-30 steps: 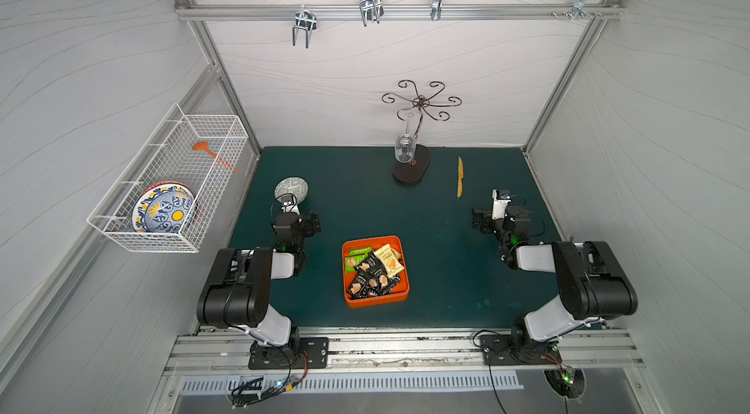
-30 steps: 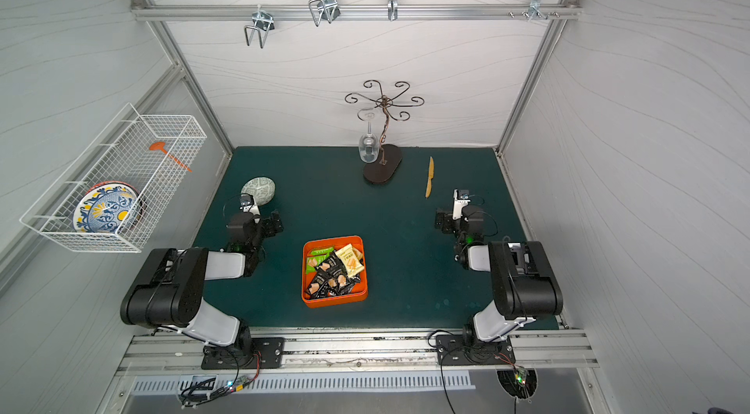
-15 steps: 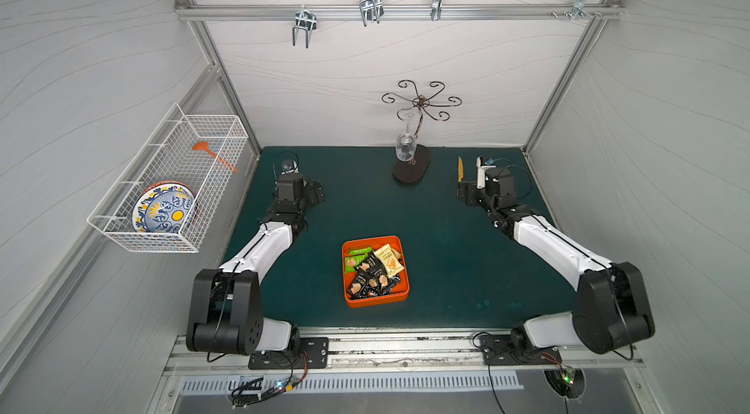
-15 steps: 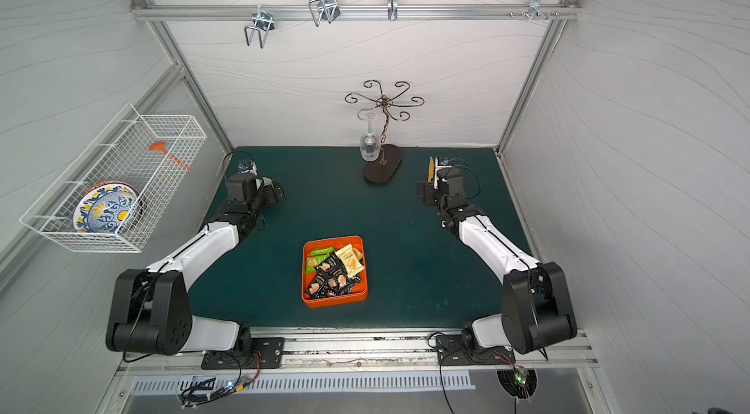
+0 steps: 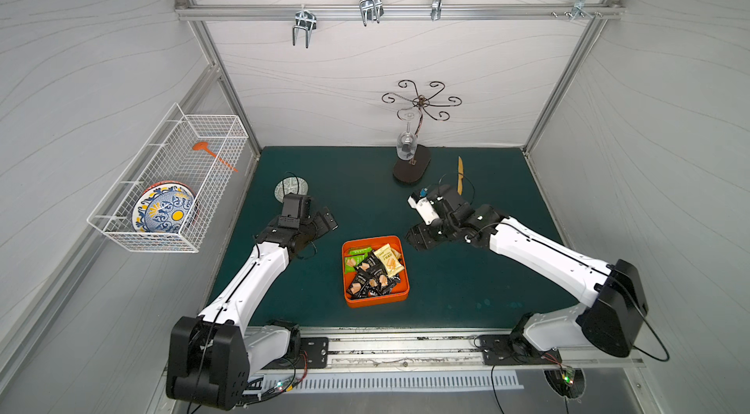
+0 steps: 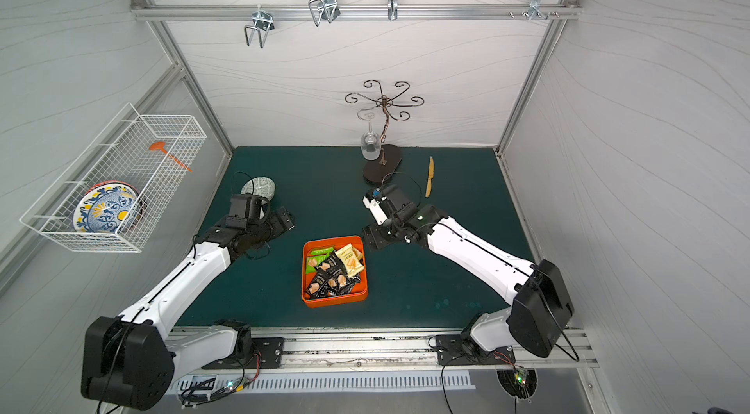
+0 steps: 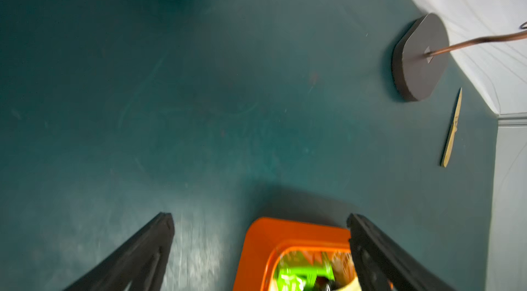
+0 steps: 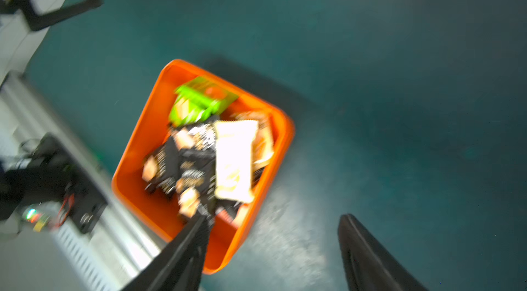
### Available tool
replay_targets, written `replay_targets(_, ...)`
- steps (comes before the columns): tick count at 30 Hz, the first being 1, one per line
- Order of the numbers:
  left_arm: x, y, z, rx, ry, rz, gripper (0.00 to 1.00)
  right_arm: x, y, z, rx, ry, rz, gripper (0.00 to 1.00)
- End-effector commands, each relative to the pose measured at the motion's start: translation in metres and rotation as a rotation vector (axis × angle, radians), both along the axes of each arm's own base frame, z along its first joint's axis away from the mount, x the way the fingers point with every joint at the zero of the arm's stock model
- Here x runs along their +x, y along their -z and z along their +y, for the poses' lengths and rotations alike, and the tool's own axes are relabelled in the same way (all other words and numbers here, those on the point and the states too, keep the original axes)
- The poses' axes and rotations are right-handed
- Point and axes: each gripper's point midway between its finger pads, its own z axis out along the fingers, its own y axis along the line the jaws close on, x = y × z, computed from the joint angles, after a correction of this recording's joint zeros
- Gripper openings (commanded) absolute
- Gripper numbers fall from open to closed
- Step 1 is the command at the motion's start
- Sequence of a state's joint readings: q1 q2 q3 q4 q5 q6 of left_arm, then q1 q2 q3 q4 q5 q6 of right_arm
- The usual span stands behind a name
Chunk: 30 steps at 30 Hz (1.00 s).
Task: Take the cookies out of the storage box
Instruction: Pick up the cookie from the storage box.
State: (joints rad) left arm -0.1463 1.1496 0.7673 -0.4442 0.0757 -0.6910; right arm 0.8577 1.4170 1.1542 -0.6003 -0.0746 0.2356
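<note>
Sitting near the middle of the green worktop [image 5: 466, 290], the orange storage box [image 5: 375, 299] holds the cookies [image 5: 375, 270], a loose heap of black, green and pale yellow packets. The left hand [image 5: 324, 225] hovers at about ten o'clock from the box, apart from it, its fingers spread wide with nothing between them. The right hand [image 5: 420, 241] hangs at about two o'clock, just beside the box's far corner, its fingers also parted and empty; its wrist view is blurred. A wooden knife [image 5: 460, 174] lies at one o'clock, near the back wall.
</note>
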Motion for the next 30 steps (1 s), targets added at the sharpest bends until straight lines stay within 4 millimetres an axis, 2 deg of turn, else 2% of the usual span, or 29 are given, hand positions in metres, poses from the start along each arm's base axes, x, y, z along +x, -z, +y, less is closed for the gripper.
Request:
replay_targets(1, -0.019, 0.003, -0.011, -0.083, -0.01, 0.079, 0.99, -0.026, 0.013, 0.016, -0.041, -0.075, 0.085, 0.75)
replay_targets(6, -0.035, 0.01, -0.018, -0.139, -0.005, 0.134, 0.99, -0.036, 0.031, 0.041, -0.083, -0.144, 0.117, 0.74)
replay_targets(11, -0.044, 0.018, -0.025, -0.173, 0.026, 0.173, 0.98, -0.034, 0.054, 0.06, -0.177, -0.186, 0.117, 0.71)
replay_targets(19, -0.045, 0.018, -0.025, -0.164, 0.039, 0.167, 0.98, -0.016, 0.088, 0.064, -0.376, -0.168, 0.092, 0.69)
replay_targets(30, -0.046, 0.016, -0.022, -0.146, 0.042, 0.158, 0.98, -0.01, 0.105, 0.062, -0.457, -0.144, 0.086, 0.68)
